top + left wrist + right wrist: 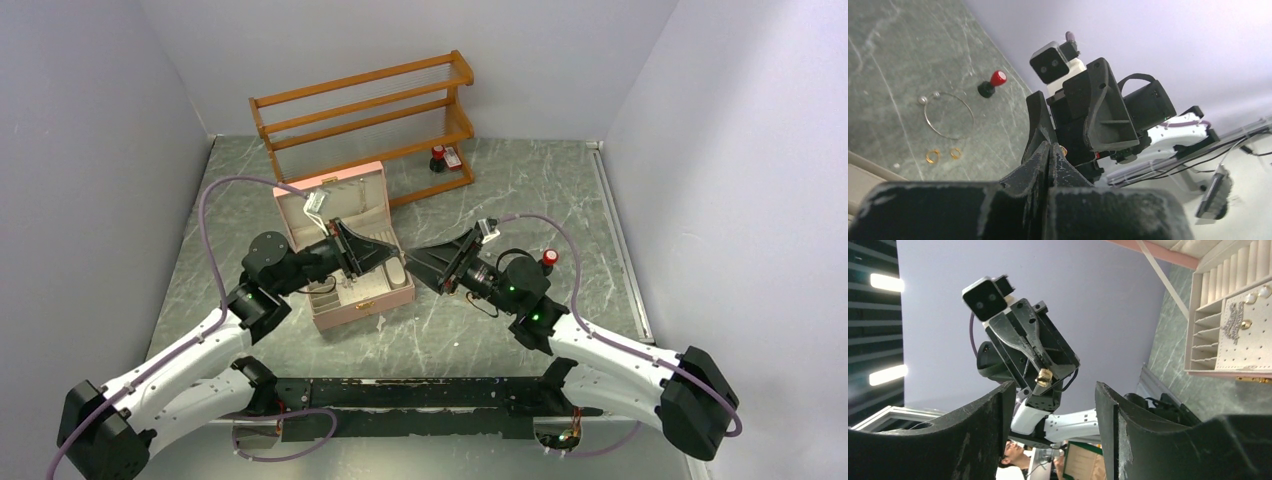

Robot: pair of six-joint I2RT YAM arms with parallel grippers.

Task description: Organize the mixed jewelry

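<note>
Mixed jewelry (955, 153): too small to resolve in overhead view. Left wrist view only: thin silver wire hoop (948, 116) and two small gold rings (933, 156) lying on grey marbled bench (883, 65), near red-capped black bottle (992, 84). Right wrist view only: stud earrings (1246, 325) pinned in open pink box (1218, 373); small gold piece (1044, 376), shape unclear, pinched in closed left hand (1042, 371), clear of bench. Right hand (1054, 387): partly open, empty.
</note>
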